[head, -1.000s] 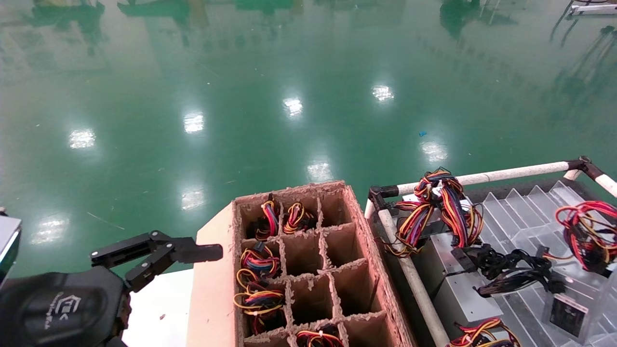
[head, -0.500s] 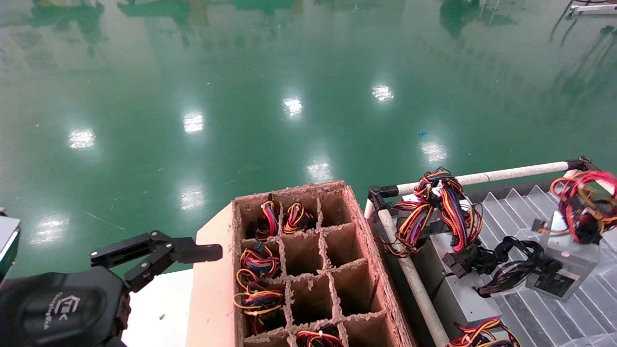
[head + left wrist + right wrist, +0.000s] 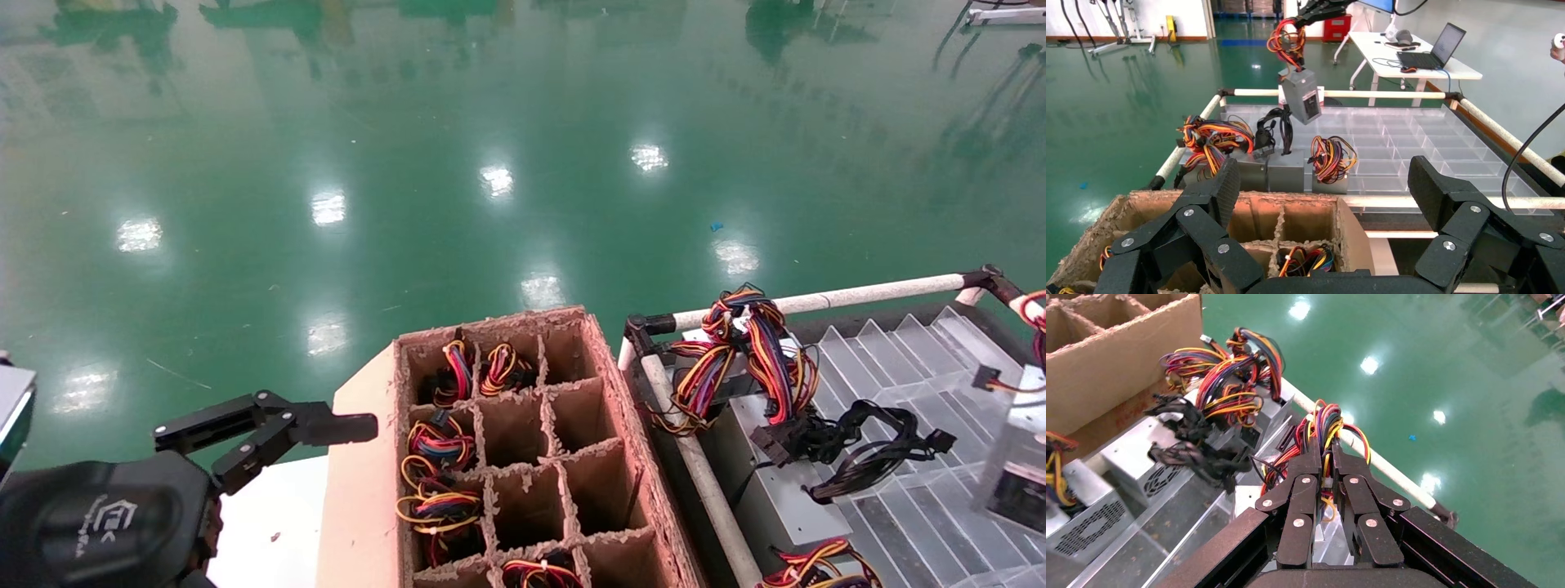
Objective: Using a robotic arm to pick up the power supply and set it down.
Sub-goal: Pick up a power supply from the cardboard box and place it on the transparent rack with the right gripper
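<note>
The power supply, a small grey box with a dark label, hangs tilted at the far right edge of the head view, above the clear tray. Seen from the left wrist, it dangles by its red and yellow wire bundle. My right gripper is shut on that wire bundle, holding the box in the air. My left gripper is parked low on the left beside the cardboard box, fingers wide open with nothing between them.
A cardboard box divided into cells holds several wire bundles. Near the tray's white pipe rail lie a supply with a purple-orange bundle and one with black cables. Green floor lies beyond.
The power supply has risen off the tray and swung right, now cut by the head view's edge. The black cables have shifted a little. The left arm has not moved.
</note>
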You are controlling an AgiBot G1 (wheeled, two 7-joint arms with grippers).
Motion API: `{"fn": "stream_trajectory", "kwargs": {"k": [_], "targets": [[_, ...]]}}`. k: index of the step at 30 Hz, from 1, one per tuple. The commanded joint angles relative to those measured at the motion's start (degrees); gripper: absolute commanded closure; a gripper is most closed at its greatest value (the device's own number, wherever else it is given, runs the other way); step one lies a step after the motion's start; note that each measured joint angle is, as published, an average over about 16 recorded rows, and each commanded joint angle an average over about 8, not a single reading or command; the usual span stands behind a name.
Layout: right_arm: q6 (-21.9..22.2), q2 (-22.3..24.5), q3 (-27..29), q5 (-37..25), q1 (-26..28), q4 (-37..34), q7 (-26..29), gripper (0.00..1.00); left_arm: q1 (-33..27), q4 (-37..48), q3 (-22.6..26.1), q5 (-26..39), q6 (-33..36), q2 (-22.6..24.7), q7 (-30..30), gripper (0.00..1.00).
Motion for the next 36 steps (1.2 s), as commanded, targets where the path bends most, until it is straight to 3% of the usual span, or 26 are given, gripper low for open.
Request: {"fn": "stream_trajectory", "kwargs": {"k": [1, 10, 17, 36], "targets": [[-0.2, 1.0, -0.3, 1.0, -0.3, 0.4, 0.2, 1.00, 0.0, 0.0, 0.0, 0.0, 0.0, 0.0, 0.0, 0.00], [-0.5, 3.8, -5.1, 7.4, -4.8, 2.3, 0.7, 1.00, 0.0, 0.0, 0.0, 0.0, 0.0, 0.0, 0.0, 0.00], [-0.1, 3.1, -8.9, 11.7, -8.0, 3.4, 0.0, 1.00, 0.0, 0.0, 0.0, 0.0, 0.0, 0.0, 0.0, 0.00], [0.9, -10.2, -13.5, 8.5, -3.1, 0.6, -0.6, 1.00, 0.0, 0.0, 0.1, 0.0, 0.0, 0.0, 0.0, 0.00]]}}
